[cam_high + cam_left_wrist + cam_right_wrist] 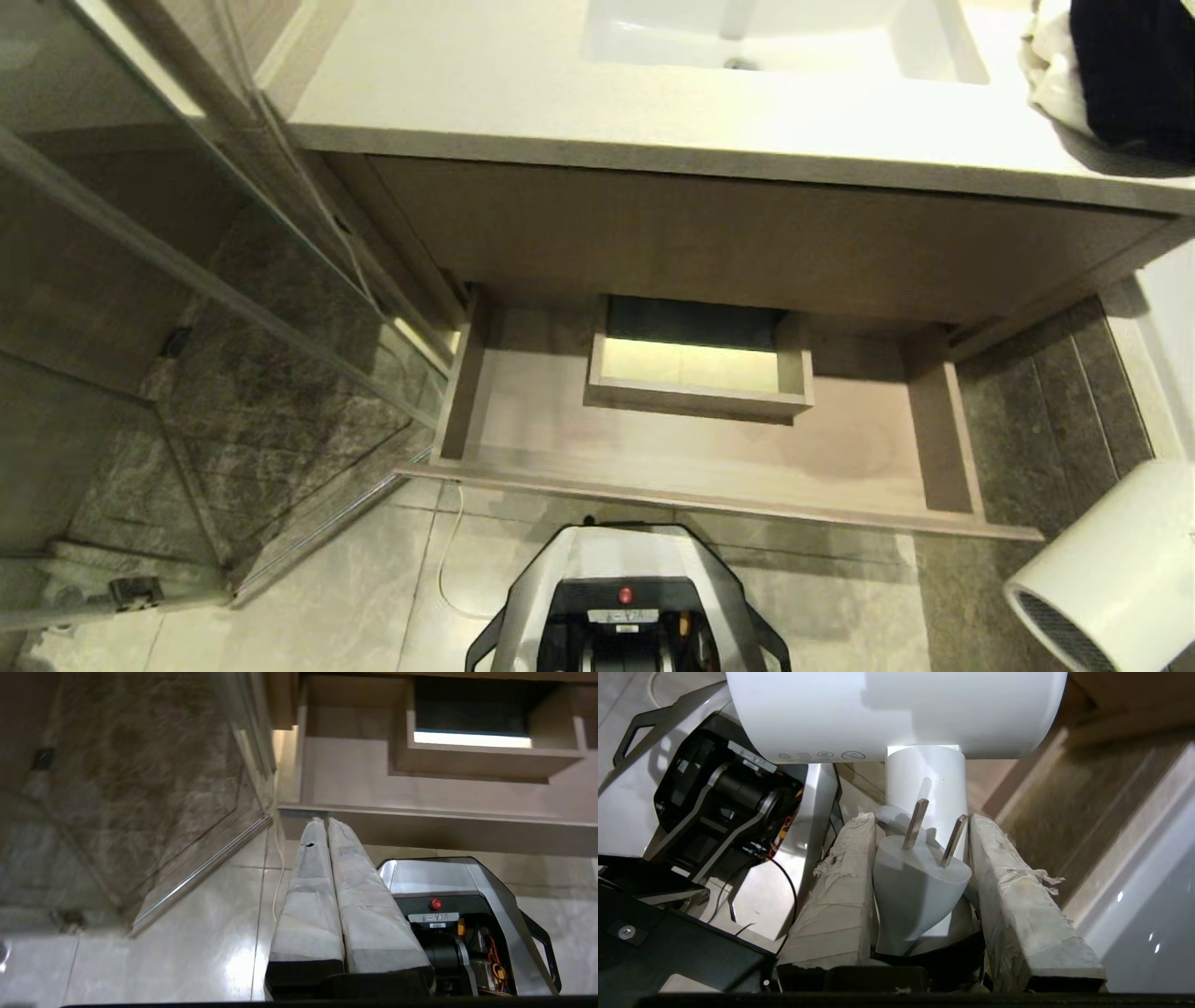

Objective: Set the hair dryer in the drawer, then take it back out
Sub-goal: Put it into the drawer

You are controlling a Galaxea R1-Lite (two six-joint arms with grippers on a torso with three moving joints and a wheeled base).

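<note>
The white hair dryer [1111, 569] hangs at the far right, outside the drawer's right side, its dark mesh grille facing down and toward me. In the right wrist view my right gripper [920, 821] is shut on the hair dryer's handle [924, 784], under the thick barrel [896, 714]. The white plug [915, 886] is wedged between the padded fingers [840, 877] too. The tan drawer [691, 448] stands pulled out below the vanity with nothing on its floor, around a raised rectangular cutout [700, 373]. My left gripper [325, 820] is shut and empty, parked low before the drawer front [444, 830].
The countertop [523, 103] with a white sink [784, 37] is above the drawer. A dark and white cloth [1111, 65] lies at its right end. A glass shower door [187, 355] stands left. My base [625, 597] sits before the drawer, a thin white cord [443, 569] beside it.
</note>
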